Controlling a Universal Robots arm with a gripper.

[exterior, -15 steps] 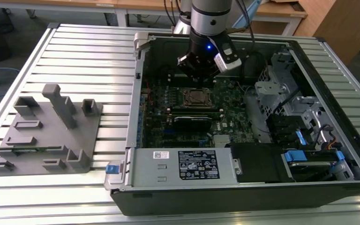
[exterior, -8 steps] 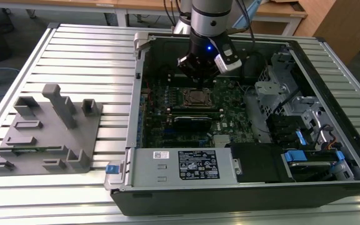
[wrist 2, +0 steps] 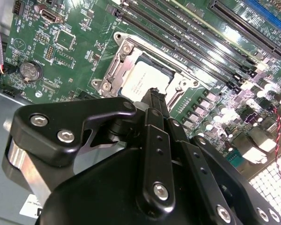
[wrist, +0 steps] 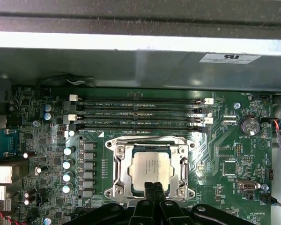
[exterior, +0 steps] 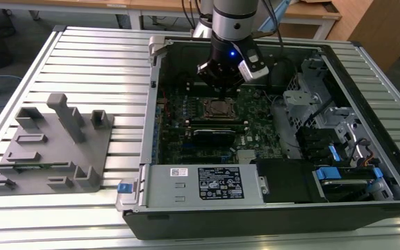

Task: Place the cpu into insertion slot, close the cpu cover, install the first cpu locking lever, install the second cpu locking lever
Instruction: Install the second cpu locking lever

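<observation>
The cpu (wrist: pixel 151 168) lies flat in the insertion slot (exterior: pixel 219 108) on the green motherboard, its pale metal face up. The silver cpu cover (wrist: pixel 120 171) is down around it, framing the chip on its sides. In the second wrist view the cpu (wrist 2: pixel 141 78) and cover (wrist 2: pixel 113 65) sit just beyond the fingertips. My gripper (wrist: pixel 153 186) hangs low over the socket's edge, fingers shut together with nothing between them. I cannot tell whether it touches the cover. It is also seen from outside, the gripper (exterior: pixel 222 91) reaching down into the open computer case.
Long memory slots (wrist: pixel 140 112) run beside the socket, with a row of capacitors (wrist: pixel 68 164) on another side. The grey power-supply box (exterior: pixel 200 182) and a metal drive cage (exterior: pixel 311 104) crowd the case. A grey fixture tray (exterior: pixel 50 151) lies at the exterior view's left.
</observation>
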